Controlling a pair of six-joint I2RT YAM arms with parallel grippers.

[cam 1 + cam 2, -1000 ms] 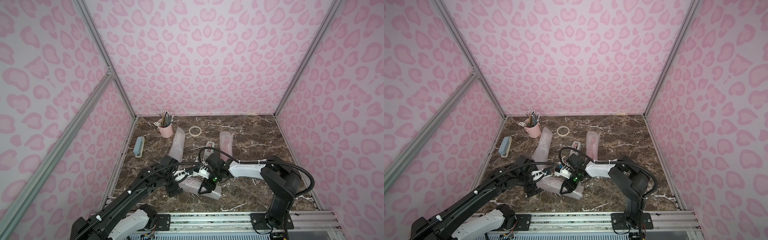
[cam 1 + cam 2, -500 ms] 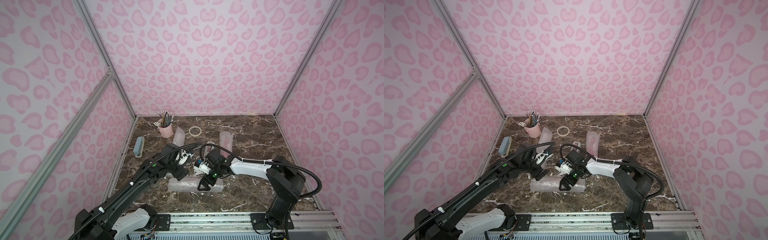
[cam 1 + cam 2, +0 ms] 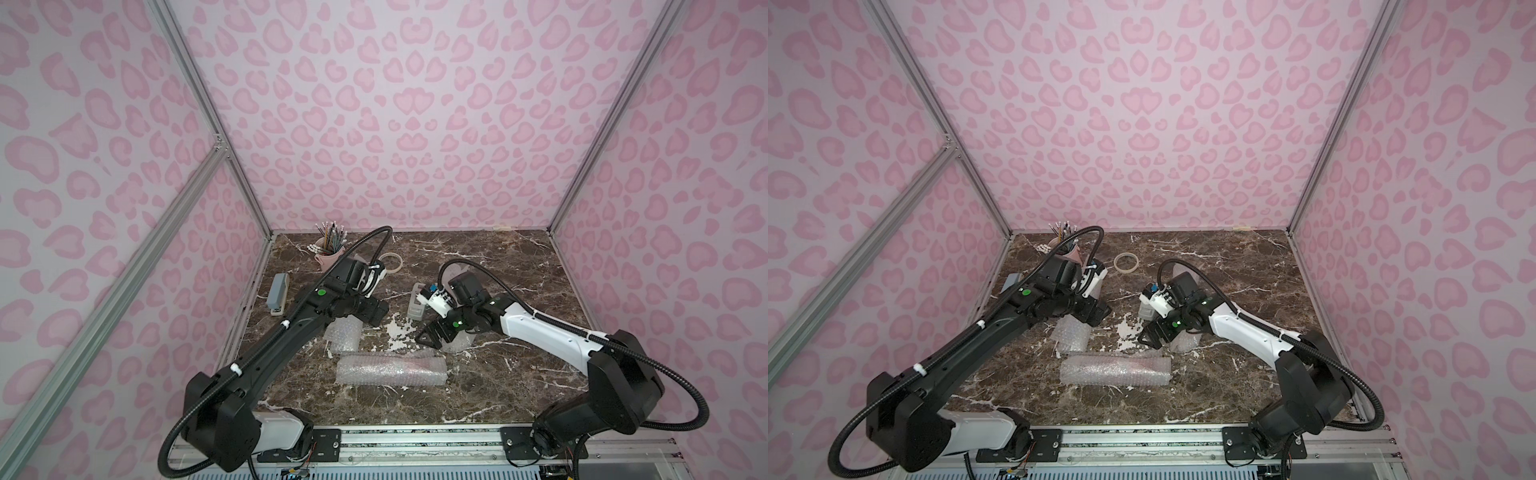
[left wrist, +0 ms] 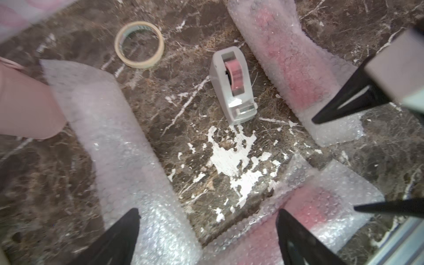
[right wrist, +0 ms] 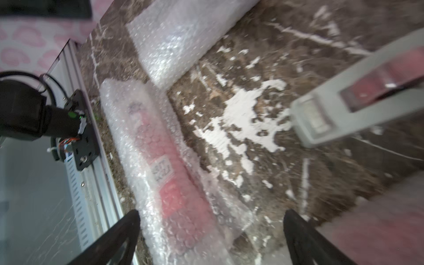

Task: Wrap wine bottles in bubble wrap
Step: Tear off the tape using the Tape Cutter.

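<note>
Centrally, bubbled tube [image 3: 390, 369] (pink bottle [image 5: 171, 192] within)

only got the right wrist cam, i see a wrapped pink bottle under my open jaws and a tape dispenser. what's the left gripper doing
observer: the left gripper is open, with nothing between its jaws.
operator: anything wrapped that i'm missing
observer: yes, a third bubble wrap roll with a pink-red bottle inside lies beside the tape dispenser.
operator: any spare tape around
observer: a loose ring of tape lies flat at the back, near the pink cup of pencils.
</note>
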